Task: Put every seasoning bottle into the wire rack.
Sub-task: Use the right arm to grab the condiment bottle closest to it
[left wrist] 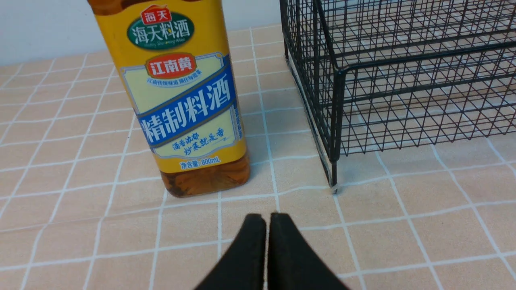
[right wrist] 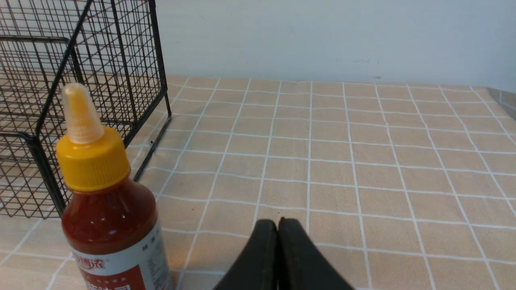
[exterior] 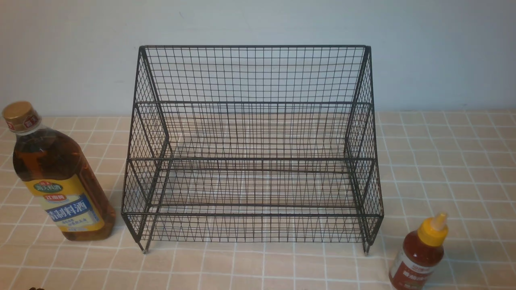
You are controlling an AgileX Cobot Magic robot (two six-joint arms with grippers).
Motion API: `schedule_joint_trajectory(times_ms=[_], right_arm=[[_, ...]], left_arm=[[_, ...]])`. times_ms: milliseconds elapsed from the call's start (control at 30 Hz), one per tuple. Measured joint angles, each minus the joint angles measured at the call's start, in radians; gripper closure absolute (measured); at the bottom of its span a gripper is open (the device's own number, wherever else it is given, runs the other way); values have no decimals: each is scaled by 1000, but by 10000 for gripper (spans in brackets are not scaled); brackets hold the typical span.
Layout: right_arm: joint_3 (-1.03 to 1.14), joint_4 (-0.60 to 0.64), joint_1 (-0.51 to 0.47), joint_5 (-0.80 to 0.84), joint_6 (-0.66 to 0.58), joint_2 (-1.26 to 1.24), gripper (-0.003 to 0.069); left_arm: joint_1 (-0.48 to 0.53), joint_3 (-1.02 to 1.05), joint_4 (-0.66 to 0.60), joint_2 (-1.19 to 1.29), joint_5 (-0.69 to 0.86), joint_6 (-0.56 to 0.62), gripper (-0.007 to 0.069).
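The black wire rack (exterior: 252, 153) stands mid-table with both tiers bare; its corner also shows in the wrist views (left wrist: 387, 80) (right wrist: 60, 100). A large amber bottle (exterior: 56, 177) (left wrist: 181, 96) with gold cap and yellow-blue label stands upright left of the rack. At the front right a small red sauce bottle (exterior: 419, 253) (right wrist: 107, 209) with a yellow nozzle cap stands upright. My left gripper (left wrist: 267, 217) is shut on nothing, short of the amber bottle. My right gripper (right wrist: 278, 222) is shut and empty, beside the red bottle. Neither arm shows in the front view.
A beige cloth with a white grid (exterior: 443, 161) covers the table. A pale wall (exterior: 258, 24) rises close behind the rack. The table's far right edge (right wrist: 504, 96) shows in the right wrist view.
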Motion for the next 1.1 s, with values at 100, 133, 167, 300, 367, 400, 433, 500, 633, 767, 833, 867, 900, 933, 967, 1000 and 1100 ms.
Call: schedule_joint_trajectory(times_ms=[100,133,167,300,367,400,433,500,633,767,833,867,900,933,967,1000,1100], right_arm=[[0,0,0,0,0,0,671],[0,0,0,0,0,0,671],[0,0,0,0,0,0,671],[0,0,0,0,0,0,671],[0,0,0,0,0,0,671],[0,0,0,0,0,0,671],[0,0,0,0,0,0,671],[0,0,0,0,0,0,671],[0,-1,0,0,0,0,671],[0,0,0,-3,6,0,671],[3,20,0,-19,23,0,671],[5,50,0,-39,39,0,671],[10,118,0,-82,72,0,671],[12,176,0,-117,100,0,671],[12,238,0,-163,131,0,671],[12,288,0,-203,154,0,671],[12,419,0,-305,200,0,671]], left_arm=[[0,0,0,0,0,0,631],[0,0,0,0,0,0,631],[0,0,0,0,0,0,631],[0,0,0,0,0,0,631],[0,0,0,0,0,0,631],[0,0,0,0,0,0,631],[0,0,0,0,0,0,631],[0,0,0,0,0,0,631],[0,0,0,0,0,0,631],[0,0,0,0,0,0,631],[0,0,0,0,0,0,631],[0,0,0,0,0,0,631],[0,0,0,0,0,0,631],[0,0,0,0,0,0,631],[0,0,0,0,0,0,631],[0,0,0,0,0,0,631],[0,0,0,0,0,0,631]])
